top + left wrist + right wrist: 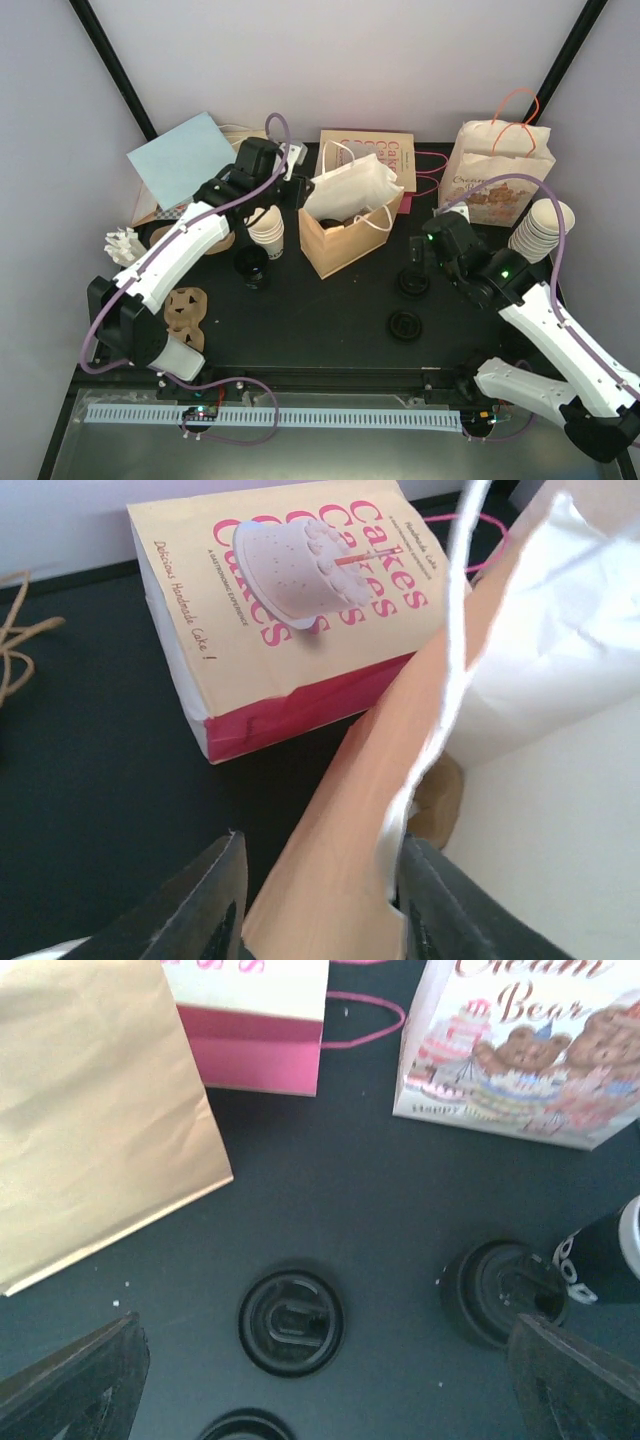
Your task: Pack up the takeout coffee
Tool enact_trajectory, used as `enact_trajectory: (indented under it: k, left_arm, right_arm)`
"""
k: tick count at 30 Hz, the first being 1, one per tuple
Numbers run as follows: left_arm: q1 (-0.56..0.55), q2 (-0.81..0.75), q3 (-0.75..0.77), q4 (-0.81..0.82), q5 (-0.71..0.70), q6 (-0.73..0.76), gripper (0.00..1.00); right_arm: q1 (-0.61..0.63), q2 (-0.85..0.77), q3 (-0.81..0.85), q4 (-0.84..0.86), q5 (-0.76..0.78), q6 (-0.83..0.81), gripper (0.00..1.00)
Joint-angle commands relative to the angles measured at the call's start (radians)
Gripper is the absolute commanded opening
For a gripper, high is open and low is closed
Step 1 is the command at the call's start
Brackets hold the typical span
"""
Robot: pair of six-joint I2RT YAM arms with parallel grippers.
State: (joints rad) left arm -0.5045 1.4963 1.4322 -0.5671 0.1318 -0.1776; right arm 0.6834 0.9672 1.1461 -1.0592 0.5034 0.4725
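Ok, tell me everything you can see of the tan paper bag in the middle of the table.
The tan paper bag stands upright and open near the middle of the table. It looks like kraft paper outside, white inside, with white cord handles and crumpled white paper rising above its mouth. Something dark shows inside, unclear what. The left gripper straddles its left wall at the rim, jaws apart, one finger on each side. The Cakes bag lies flat just behind it.

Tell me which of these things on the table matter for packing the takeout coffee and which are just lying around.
For the job: open kraft bag, straddled by the left gripper; loose black lids.
Just lying about: Cakes bag, teddy-bear bag, cream cup stacks, pulp cup carrier, pale blue sheet.
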Motion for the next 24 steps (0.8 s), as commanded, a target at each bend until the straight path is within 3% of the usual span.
enact_trajectory:
  k: [1, 5, 11, 24]
  left_arm:
    - [0.004, -0.051, 0.048, 0.021, 0.043, 0.006, 0.52]
    - [0.004, -0.105, 0.063, 0.0, 0.052, 0.002, 0.75]
    - [0.004, -0.191, 0.093, -0.084, 0.053, 0.004, 0.97]
    - [0.005, -0.43, 0.053, -0.272, -0.004, -0.019, 0.99]
  right_arm:
    - [-0.006, -0.04, -0.064, 0.002, -0.052, 0.078, 1.0]
    - [-0.005, -0.059, -0.106, 0.006, -0.07, 0.123, 1.0]
    - [-0.005, -0.066, -0.149, -0.003, -0.086, 0.187, 1.0]
    - [-0.006, -0.106, -0.21, 0.008, -0.139, 0.277, 1.0]
